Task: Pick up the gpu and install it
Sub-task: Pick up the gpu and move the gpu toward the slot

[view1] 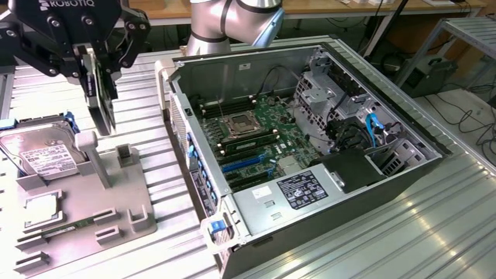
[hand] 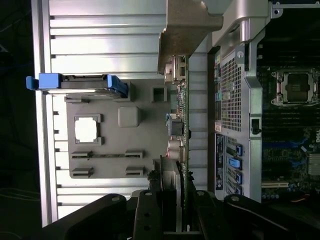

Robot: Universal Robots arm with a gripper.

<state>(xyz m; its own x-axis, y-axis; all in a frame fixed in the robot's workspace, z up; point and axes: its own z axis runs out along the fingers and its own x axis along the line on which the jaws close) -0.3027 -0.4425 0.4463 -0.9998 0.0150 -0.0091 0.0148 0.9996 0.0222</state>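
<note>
Gripper (view1: 99, 59) fingers pinching the gpu (view1: 102, 107) at one end. Card hangs edge-on below the fingers, long axis roughly level, over the grey fixture (view1: 116, 209). Open case (view1: 403, 168) lies off sideways.

Grooved metal table carrying two things.
The silver table (view1: 403, 232), built of long ribbed aluminium slats, bears an open computer case (view1: 232, 75) lying on its side with the motherboard facing up. Just beside the case, toward the exterior view's left, a flat grey parts fixture (view1: 85, 203) rests on the slats. It lies near the case's perforated end wall, with a strip of bare slats between them.
</note>
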